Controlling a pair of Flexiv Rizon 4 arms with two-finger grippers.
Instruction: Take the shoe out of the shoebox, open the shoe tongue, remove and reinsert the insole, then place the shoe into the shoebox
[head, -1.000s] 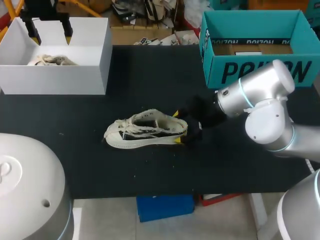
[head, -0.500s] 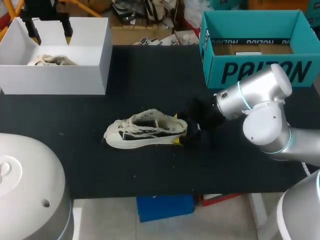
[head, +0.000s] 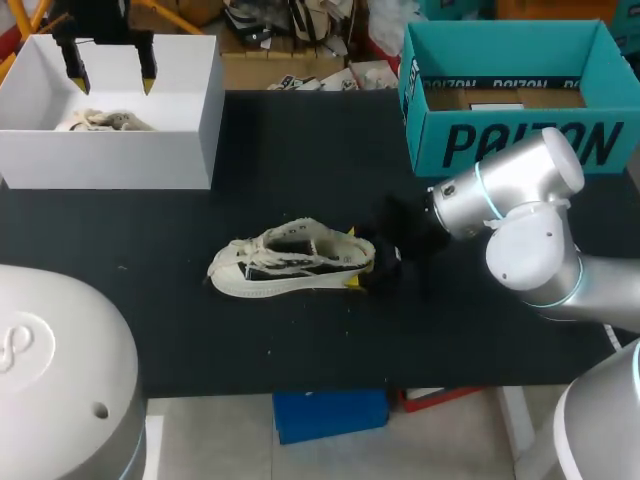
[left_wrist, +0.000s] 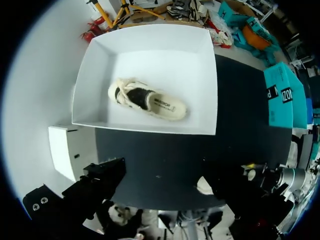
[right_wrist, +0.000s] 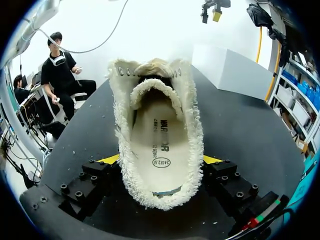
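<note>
the shoe (head: 290, 262) stands on its sole in the middle of the black table (head: 300, 350), well apart from the white shoebox (head: 110, 160) at the far left corner. its long axis runs across the table from side to side: the toe points to my left, the heel to my right. the right gripper (head: 352, 257) is at the heel end, in line with this axis, so from its fingers the shoe stretches straight ahead, toe farthest. in the right wrist view one yellow fingertip (right_wrist: 109, 160) shows at each side of the heel, and both seem to press on the fluffy collar, so i judge that this gripper clamps the heel, fingers standing wide. the mouth of the shoe faces up and the insole (right_wrist: 159, 135) lies flat inside. the left gripper (head: 110, 82) hangs over the white shoebox, fingers spread with nothing between them; under it a second shoe (left_wrist: 147, 100) lies in the box. the right arm is clearly the nearer one. i think the left arm would need to come from the toe side while the right one steadies the heel.
</note>
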